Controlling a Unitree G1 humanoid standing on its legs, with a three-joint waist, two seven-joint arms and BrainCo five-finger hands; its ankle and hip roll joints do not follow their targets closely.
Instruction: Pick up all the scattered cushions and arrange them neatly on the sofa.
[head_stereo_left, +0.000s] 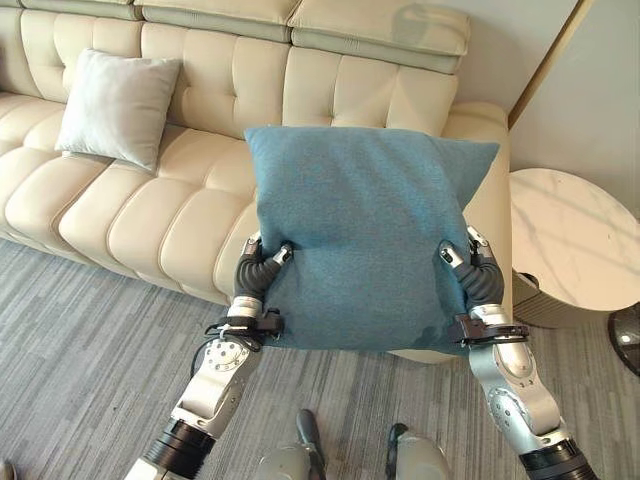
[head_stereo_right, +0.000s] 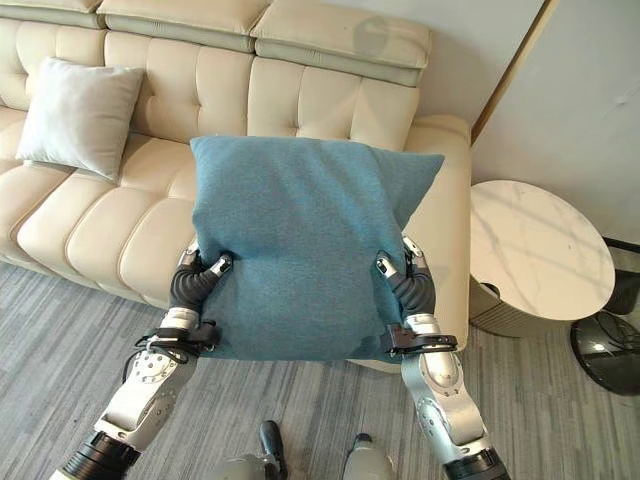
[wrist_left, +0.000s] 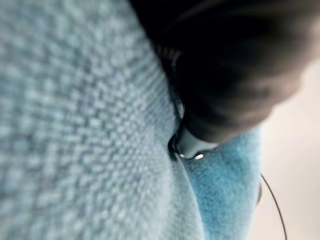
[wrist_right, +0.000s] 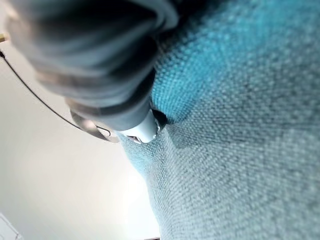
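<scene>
A square teal woven-fabric cushion (head_stereo_left: 365, 235) is held up in the air in front of the cream tufted leather sofa (head_stereo_left: 150, 215), over the right end of the sofa's seat and just short of its front edge. The left hand (head_stereo_left: 262, 262) clamps one side edge of the cushion low down, thumb pressed into the near face and the fingers wrapped out of sight behind. The right hand (head_stereo_left: 470, 262) does the same on the opposite edge, so the cushion hangs stretched between the two.

The cushion looks light and soft: the cloth dimples where each thumb digs in, visible close up in both wrist views, and the lower edge sags a little between the hands. The coarse weave should give good friction, so slipping seems unlikely, and nothing about it is fragile. Being limp, it will fold if carried by one corner; a pinch on both side edges, as here, keeps it flat and lets it be set upright against the sofa's backrest.

A pale grey square fabric cushion (head_stereo_left: 118, 105) already leans against the backrest toward the sofa's left part. A round white marble-topped side table (head_stereo_left: 575, 240) stands just beside the sofa's right armrest.
</scene>
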